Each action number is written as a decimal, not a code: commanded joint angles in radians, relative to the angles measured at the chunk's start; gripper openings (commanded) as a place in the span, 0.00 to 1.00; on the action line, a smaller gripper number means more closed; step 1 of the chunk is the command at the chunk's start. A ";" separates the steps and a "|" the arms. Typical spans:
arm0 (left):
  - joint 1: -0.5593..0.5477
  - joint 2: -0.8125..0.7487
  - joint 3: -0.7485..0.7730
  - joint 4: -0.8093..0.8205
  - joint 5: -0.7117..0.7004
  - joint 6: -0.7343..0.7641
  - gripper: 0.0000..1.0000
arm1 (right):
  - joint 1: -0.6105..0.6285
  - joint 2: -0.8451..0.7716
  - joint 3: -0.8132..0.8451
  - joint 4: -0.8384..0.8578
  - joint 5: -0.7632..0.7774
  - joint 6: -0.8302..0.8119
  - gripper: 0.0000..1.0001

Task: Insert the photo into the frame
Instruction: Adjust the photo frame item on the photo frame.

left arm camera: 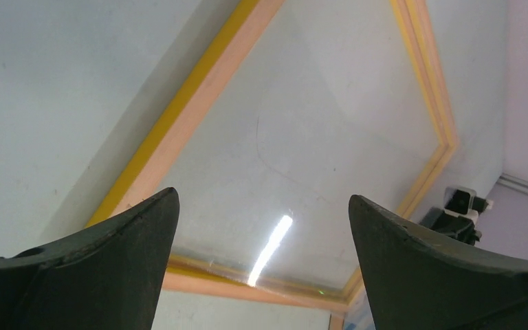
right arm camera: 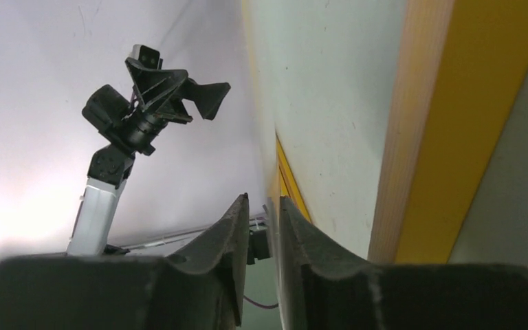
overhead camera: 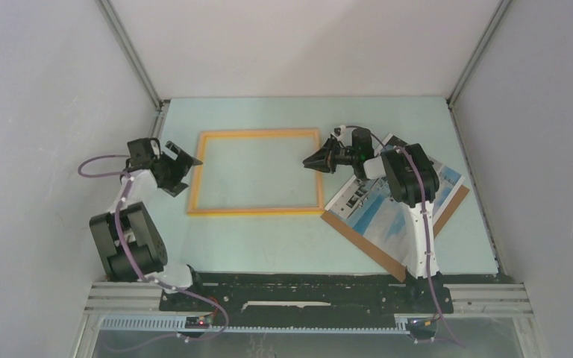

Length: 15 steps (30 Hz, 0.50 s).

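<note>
- Top external view: the frame [overhead camera: 254,212] lay flat on the pale blue-green table [overhead camera: 268,246]. It was a thin yellow-orange wooden rim around a clear pane [overhead camera: 257,171], with the table visible through the pane.
- The photo [overhead camera: 388,216] lay outside the frame, to its right, print side up on a brown backing board [overhead camera: 365,246]. Both sat askew, and the board's left corner lay just beside the frame's near right corner.
- The right arm crossed above the photo and the board and hid their middle.
- The left gripper [overhead camera: 185,176] hovered at the frame's left rim, jaws spread wide and holding nothing.
- The right gripper [overhead camera: 307,163] pointed at the frame's right rim. Its jaw gap was too small to read in this view.
- Left wrist view: two dark, matte, wedge-shaped fingers [left arm camera: 96,261] stood far apart with nothing between them. Below them lay the glossy pane, marked by a bright streak of reflected light and a faint curved line. The fingers cut off part of the rim.
- Right wrist view: the black, grainy fingers [right arm camera: 206,275] stood nearly together, with only a narrow slit between them. The frame's rim ran close along the right of the view, large and blurred. Whether the fingers pinched the rim could not be determined.
</note>
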 commanded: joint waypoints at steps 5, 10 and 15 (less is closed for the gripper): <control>0.000 -0.243 -0.092 0.008 -0.005 -0.002 1.00 | 0.051 -0.073 0.031 -0.145 0.050 -0.155 0.39; 0.000 -0.189 -0.031 -0.014 -0.018 0.020 1.00 | 0.062 -0.154 0.028 -0.388 0.174 -0.331 0.39; 0.000 -0.156 0.009 0.014 -0.011 0.012 1.00 | 0.067 -0.182 0.026 -0.409 0.189 -0.353 0.14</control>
